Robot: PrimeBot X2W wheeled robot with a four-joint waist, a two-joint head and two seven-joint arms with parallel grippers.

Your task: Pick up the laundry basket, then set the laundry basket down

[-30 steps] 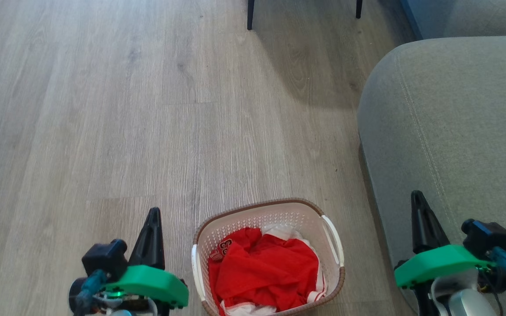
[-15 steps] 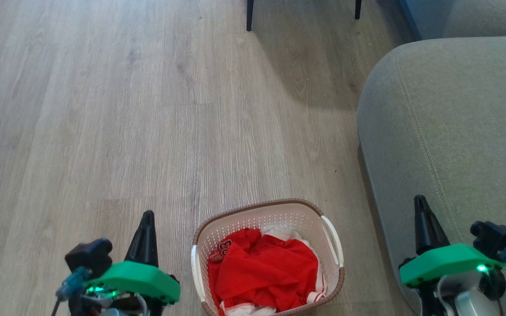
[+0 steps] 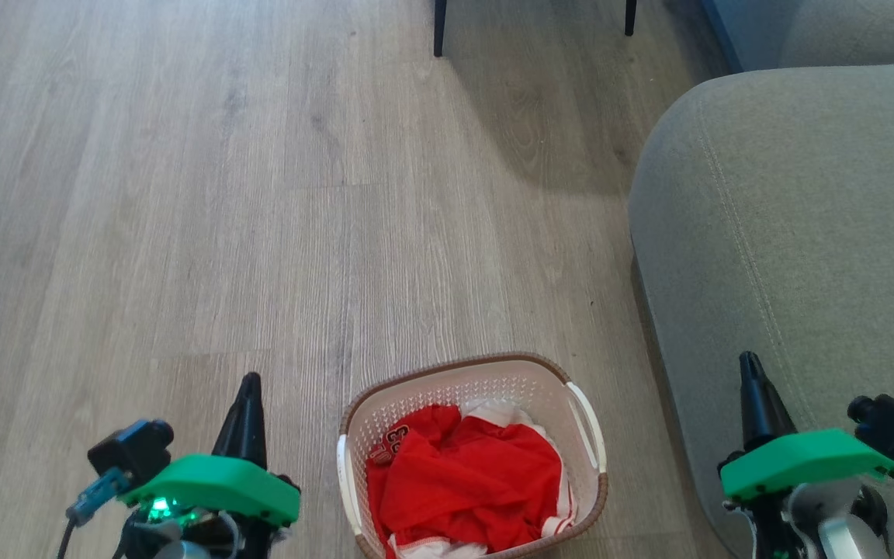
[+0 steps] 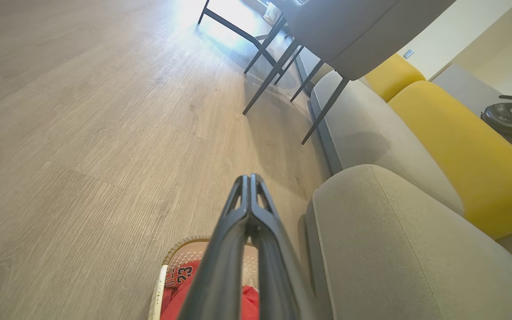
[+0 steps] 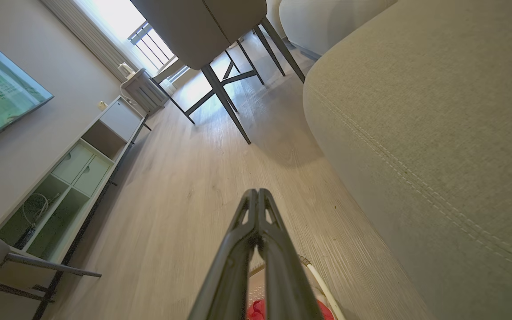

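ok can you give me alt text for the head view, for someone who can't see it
A small pinkish-beige laundry basket with a brown rim, holding red clothes, sits on a wood floor beside a grey sofa. The left gripper and right gripper, both shut, hover on either side of it, neither touching it.

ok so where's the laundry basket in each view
head: laundry basket bottom centre, on the floor.
left wrist: its perforated wall at the bottom edge, left of centre.
right wrist: its white handle at the bottom edge, right of centre.
shared landmark: grey sofa arm, to its right.
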